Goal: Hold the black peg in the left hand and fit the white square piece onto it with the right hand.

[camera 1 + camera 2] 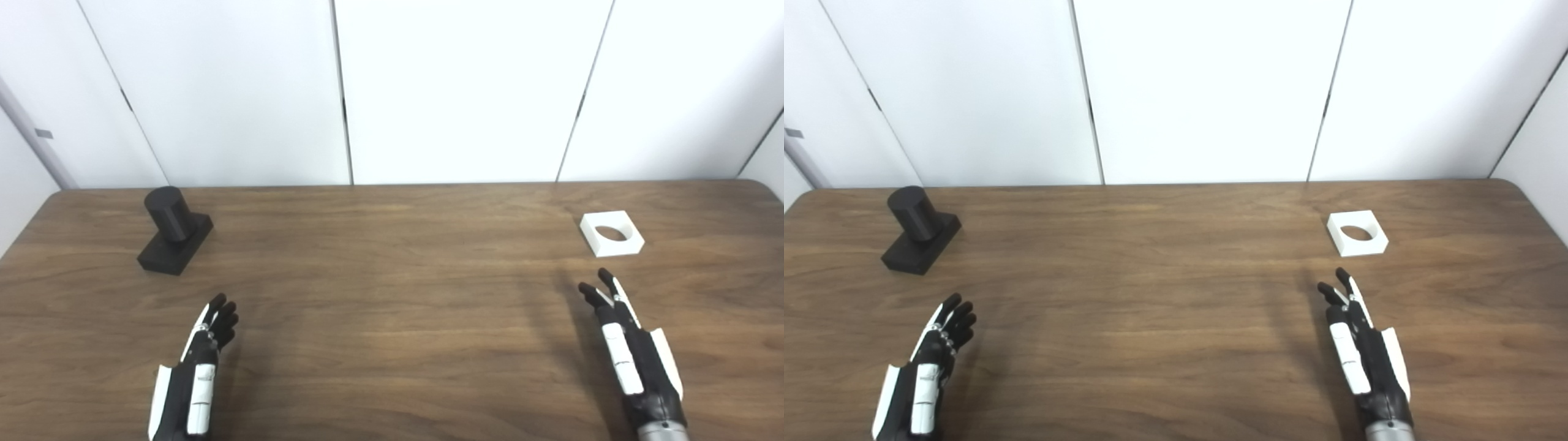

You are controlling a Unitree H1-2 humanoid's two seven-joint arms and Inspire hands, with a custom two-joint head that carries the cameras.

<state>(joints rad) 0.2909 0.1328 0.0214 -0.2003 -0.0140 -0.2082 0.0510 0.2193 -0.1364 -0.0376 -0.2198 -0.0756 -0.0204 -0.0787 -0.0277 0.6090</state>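
The black peg (174,229) stands at the far left of the table (392,318), a matte round cylinder rising upright from a flat rectangular base whose long axis runs diagonally, from near left to far right. At the far right lies the white square piece (612,233), flat on the wood, its round hole facing up and one corner turned slightly toward the near edge. The two parts are well apart. The left hand (199,361) hovers near the table's near left, below the peg and apart from it, fingers (222,315) extended and loosely spread, holding nothing. The right hand (631,349) reaches from the near right, fingers (597,294) stretched out and parted, empty, their tips near the white piece but not touching it. White wall panels (459,92) stand behind the table.
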